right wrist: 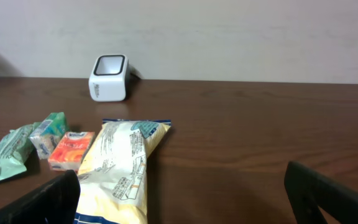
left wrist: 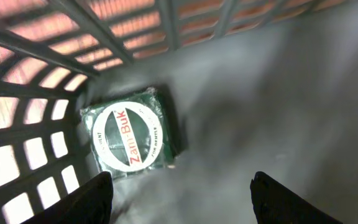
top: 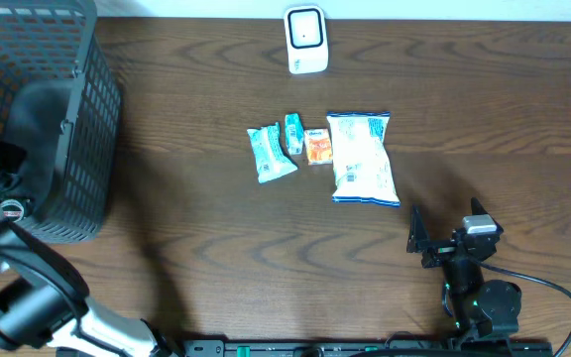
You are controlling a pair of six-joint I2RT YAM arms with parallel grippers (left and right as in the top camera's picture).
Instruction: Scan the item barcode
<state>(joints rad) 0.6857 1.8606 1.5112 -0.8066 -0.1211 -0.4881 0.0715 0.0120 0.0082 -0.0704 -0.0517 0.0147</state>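
Note:
A green Zam-Buk packet (left wrist: 132,137) lies flat on the basket's grey floor, in a corner by the lattice wall. My left gripper (left wrist: 182,179) hangs open above and beside it, holding nothing. The white barcode scanner (top: 306,40) stands at the table's far edge, also seen as the scanner (right wrist: 109,77) in the right wrist view. My right gripper (top: 446,226) rests open near the front right, its jaws empty. A white snack bag (right wrist: 120,171) lies just ahead of its left finger.
The dark mesh basket (top: 67,129) fills the table's left end, with my left arm reaching into it. In a row mid-table lie a teal packet (top: 270,154), a small teal pack (top: 293,133), an orange pack (top: 317,146) and the white snack bag (top: 362,159).

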